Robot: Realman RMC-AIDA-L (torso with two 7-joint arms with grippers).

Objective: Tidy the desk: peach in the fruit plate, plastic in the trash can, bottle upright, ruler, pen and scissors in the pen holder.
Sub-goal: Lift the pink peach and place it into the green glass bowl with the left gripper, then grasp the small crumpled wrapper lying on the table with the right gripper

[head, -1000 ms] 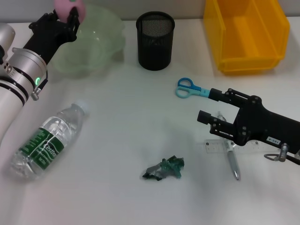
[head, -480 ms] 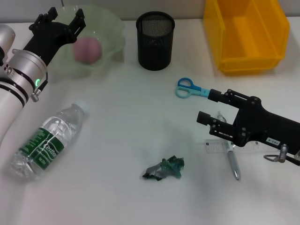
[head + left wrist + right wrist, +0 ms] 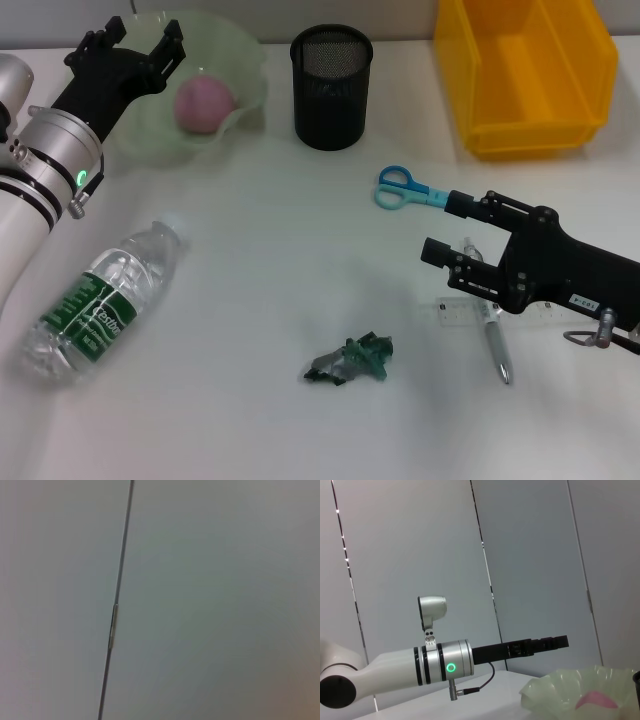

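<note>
You see the peach (image 3: 204, 103) in the fruit plate (image 3: 245, 70), left gripper (image 3: 135, 42) released above its far-left rim, right gripper (image 3: 446, 228) spread over pen (image 3: 493, 345) and ruler (image 3: 462, 311), near the scissors (image 3: 404, 187).

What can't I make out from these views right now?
- Ruler and pen: partly covered by the right gripper in the head view.
- Bin: cut off by the top edge, head view.
- Left wrist view: only a blank wall, nothing of the desk.
- Peach in the bowl: lower part hidden by the bowl's rim, right wrist view.
</note>
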